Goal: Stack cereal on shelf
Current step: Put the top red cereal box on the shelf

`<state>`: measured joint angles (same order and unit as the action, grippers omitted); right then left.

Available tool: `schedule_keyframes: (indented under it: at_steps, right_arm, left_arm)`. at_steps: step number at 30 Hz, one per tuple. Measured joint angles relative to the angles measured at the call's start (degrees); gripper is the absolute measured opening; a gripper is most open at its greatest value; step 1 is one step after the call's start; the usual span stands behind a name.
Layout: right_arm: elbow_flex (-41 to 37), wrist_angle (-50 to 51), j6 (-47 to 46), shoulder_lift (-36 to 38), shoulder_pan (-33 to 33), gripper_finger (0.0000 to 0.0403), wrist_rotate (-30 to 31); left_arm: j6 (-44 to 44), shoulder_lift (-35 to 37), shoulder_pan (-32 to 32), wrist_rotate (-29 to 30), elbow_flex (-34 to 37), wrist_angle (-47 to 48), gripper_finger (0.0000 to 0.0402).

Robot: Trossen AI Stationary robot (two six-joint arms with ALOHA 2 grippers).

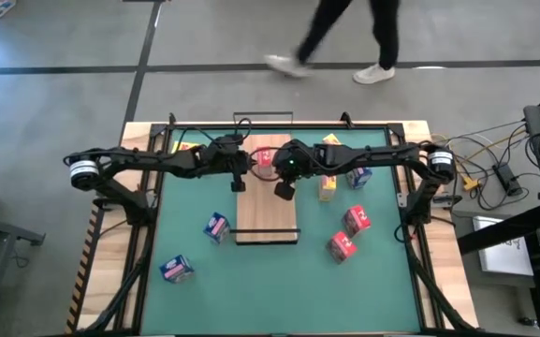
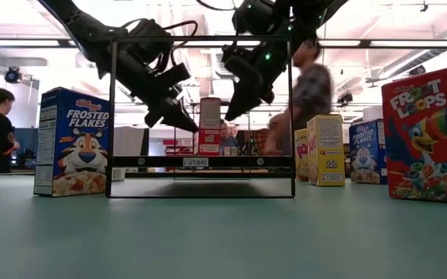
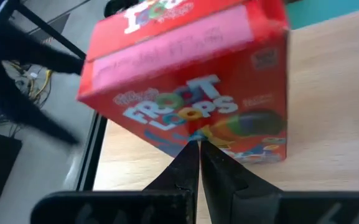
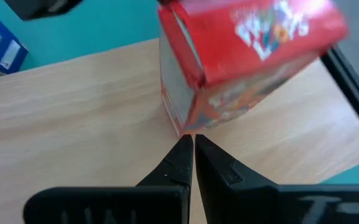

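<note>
A red Froot Loops box (image 1: 265, 159) stands upright on the far part of the light-wood shelf board (image 1: 267, 220). It also shows in the low view (image 2: 210, 124). My left gripper (image 3: 198, 149) is shut, its tips at the box's printed face. My right gripper (image 4: 188, 142) is shut, its tips at a lower corner of the box. In the high view my left gripper (image 1: 240, 181) is on the box's left and my right gripper (image 1: 284, 189) on its near right. My left gripper's shut fingertips (image 3: 188, 158) stand at the lower part of the red box's printed face (image 3: 195, 127), slanting down from the table's left; whether they touch it I cannot tell. My right gripper's shut fingertips (image 4: 180, 155) stand at the box's lower corner (image 4: 182, 124), slanting down from the right; whether they touch I cannot tell.
On the green mat lie blue boxes (image 1: 215, 227) (image 1: 176, 270) (image 1: 358, 176), red boxes (image 1: 357, 220) (image 1: 342, 247) and yellow boxes (image 1: 328, 184) (image 1: 183, 147). The shelf's black wire frame (image 2: 113, 116) stands at its ends. A person (image 1: 344, 37) walks beyond the table's far edge.
</note>
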<state>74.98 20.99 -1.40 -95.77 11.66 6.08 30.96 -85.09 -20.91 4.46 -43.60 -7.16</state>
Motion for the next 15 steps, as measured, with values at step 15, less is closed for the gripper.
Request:
schedule_keyframes:
  at_steps: [15]
  right_arm:
    - [-6.4,-1.6,3.6,8.9,0.0,0.0009,0.0]
  left_arm:
    - [-3.0,0.0,0.0,-2.5,-0.7,-1.2,0.0]
